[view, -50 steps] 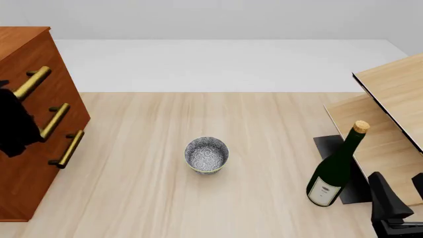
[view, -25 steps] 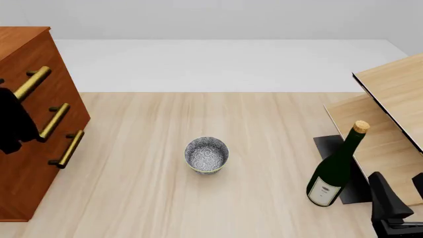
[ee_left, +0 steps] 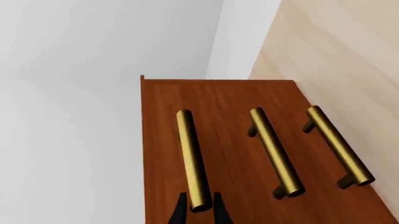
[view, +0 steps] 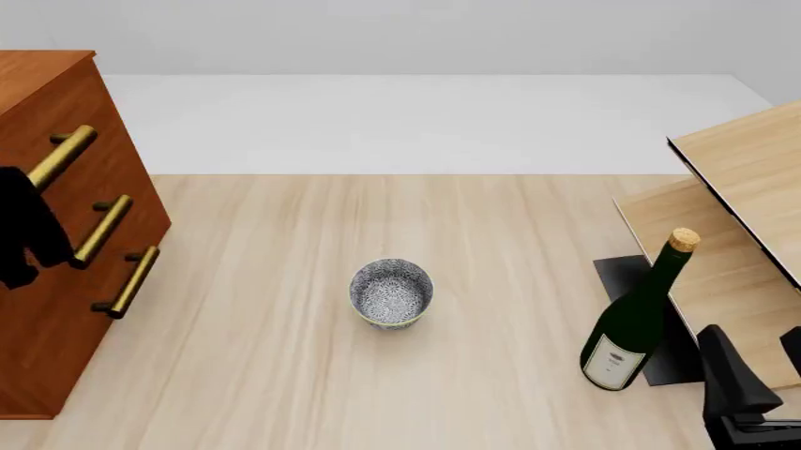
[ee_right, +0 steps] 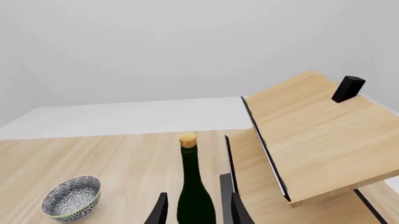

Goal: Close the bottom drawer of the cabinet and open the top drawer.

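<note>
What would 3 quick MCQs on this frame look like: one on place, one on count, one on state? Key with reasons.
1. Where does the patterned bowl stand?
A. on the cabinet
B. on the table, left of the wine bottle
C. on the shelf unit

2. How many brass handles does the cabinet show?
A. two
B. three
C. four

3. How do the left gripper jaws stand?
A. around the end of the top drawer's handle
B. around the bottle's neck
C. inside the bowl

Key:
1 B: front view shows it mid-table, the wine bottle to its right.
2 B: three bars in both views.
3 A: left wrist view shows the top drawer's handle between them.
</note>
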### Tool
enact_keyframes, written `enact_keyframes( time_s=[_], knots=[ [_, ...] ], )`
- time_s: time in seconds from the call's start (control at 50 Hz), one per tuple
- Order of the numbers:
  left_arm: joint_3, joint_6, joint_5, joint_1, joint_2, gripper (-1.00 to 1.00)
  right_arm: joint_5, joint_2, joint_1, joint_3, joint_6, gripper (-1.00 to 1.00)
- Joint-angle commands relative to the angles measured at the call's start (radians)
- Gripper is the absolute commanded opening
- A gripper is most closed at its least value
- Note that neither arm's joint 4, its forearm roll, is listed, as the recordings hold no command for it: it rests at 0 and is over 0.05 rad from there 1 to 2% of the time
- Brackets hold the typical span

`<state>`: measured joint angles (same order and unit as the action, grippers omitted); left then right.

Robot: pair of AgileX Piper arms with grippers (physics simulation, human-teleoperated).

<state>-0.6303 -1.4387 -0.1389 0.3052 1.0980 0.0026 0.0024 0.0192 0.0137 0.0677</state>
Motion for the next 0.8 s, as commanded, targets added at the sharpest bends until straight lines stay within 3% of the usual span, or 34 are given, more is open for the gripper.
enact_keyframes(
  time_s=[0.02,0.8],
  knots=[
    [0.002,-0.007,-0.008,-0.006,0.015,-1.0,0.0,0.0,0.0,0.0,0.0,1.0],
    [-0.01,-0.028,0.011,-0.101,-0.009,-1.0,0.0,-0.002,-0.006,0.0,0.016,1.0]
  ],
)
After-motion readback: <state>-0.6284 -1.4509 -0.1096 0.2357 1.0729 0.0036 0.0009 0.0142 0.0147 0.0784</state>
